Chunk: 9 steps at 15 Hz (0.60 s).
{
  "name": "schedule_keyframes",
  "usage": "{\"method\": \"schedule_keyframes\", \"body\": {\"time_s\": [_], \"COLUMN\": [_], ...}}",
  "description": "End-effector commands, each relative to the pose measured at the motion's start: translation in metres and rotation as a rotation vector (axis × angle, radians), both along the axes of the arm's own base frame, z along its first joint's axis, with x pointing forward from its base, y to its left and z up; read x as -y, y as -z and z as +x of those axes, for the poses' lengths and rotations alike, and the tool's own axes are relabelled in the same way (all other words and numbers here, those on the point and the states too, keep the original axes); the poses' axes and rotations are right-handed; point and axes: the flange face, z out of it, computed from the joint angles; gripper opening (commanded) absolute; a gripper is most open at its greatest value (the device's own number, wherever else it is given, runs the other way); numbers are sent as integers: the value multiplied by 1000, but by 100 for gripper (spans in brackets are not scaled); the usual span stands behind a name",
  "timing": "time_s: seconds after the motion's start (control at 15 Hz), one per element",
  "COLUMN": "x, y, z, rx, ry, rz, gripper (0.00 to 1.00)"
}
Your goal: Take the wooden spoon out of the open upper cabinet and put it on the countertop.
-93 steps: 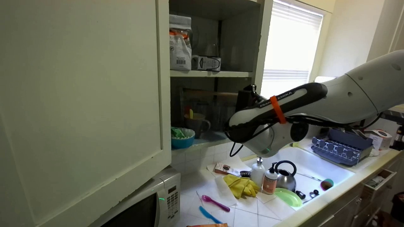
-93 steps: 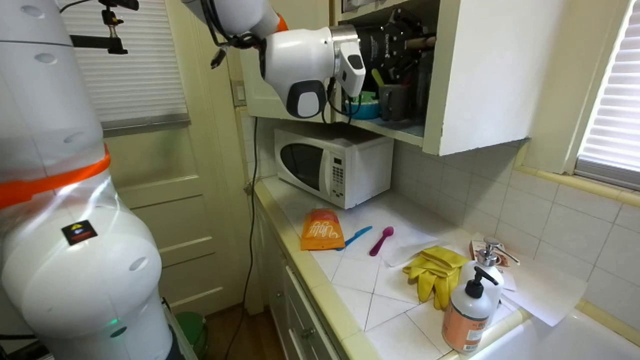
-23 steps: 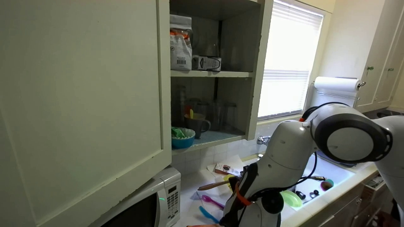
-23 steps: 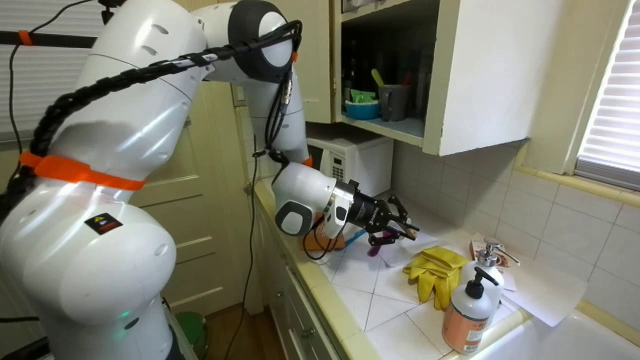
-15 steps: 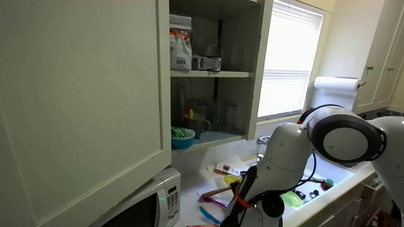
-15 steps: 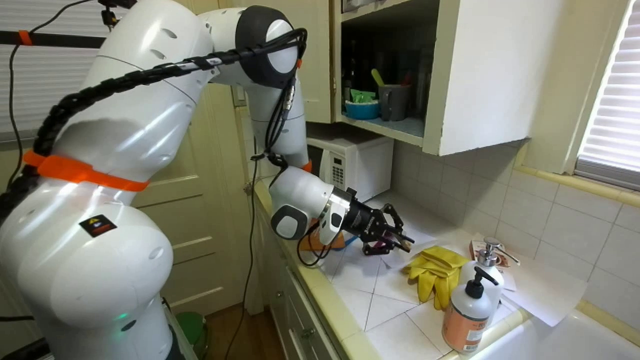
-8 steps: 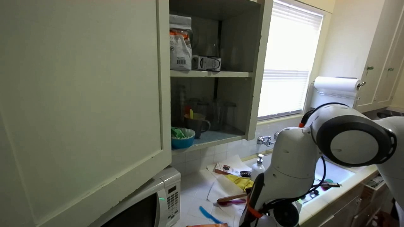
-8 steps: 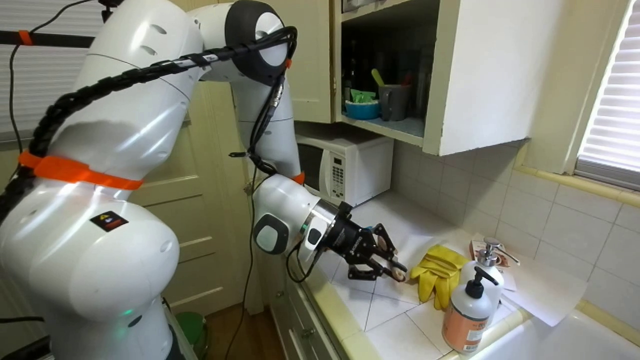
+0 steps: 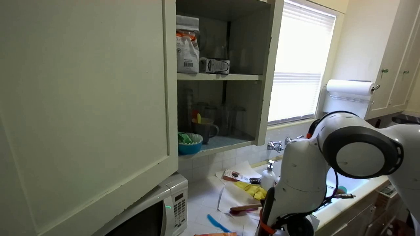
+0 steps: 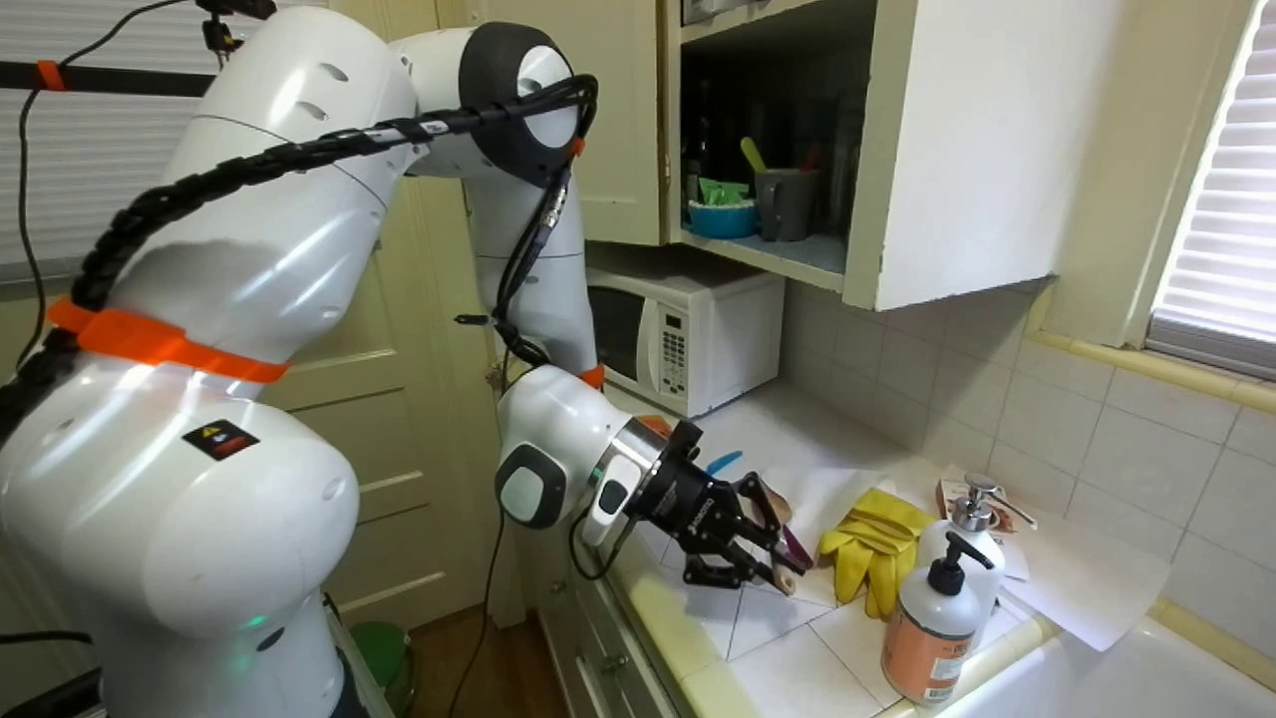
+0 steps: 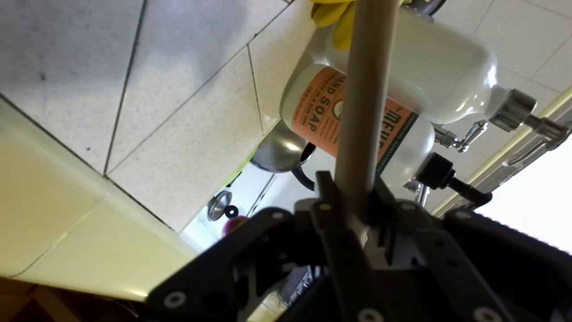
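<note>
The gripper (image 11: 353,192) holds the wooden spoon (image 11: 368,89) by its straight handle, between the two fingers. The spoon is low over the countertop (image 10: 788,668); whether it touches there, I cannot tell. This surface is of white tiles, with a pale yellow border. In an exterior view, the wooden spoon hides a part of the purple spoon (image 9: 238,212), and the blue knife (image 9: 217,223) lies nearer. To the right of the gripper, in an exterior view, are the yellow gloves (image 10: 877,538); more to the right stand the soap bottle (image 10: 927,643) and the white bottle (image 11: 447,80), just beside each other, and then comes the sink (image 10: 1126,683). In that same view the microwave (image 10: 738,344) stands at the far end. Above, the upper cabinet (image 10: 977,160) has its door open, with a blue bowl (image 10: 723,221) and a grey mug (image 10: 786,209) inside. The room shows a window (image 10: 1221,179) on the right, a cream door (image 10: 344,449) on the left.
</note>
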Motion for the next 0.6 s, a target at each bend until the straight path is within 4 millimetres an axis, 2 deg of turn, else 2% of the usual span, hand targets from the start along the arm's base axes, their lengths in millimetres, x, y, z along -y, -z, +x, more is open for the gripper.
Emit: {"method": "schedule_keyframes", "body": {"time_s": [0.0,0.27,0.33,0.4,0.53], "x": [-5,-6,-6,-5,-7], "y": [34,58,61,64,73], "z": [-13,-12,-11,-10,-12], "rx": [20,18,20,19,-12], "ry": [35,50,53,54,36], "rz": [-3,45,52,57,66], "gripper": [5,5,46,47,59]}}
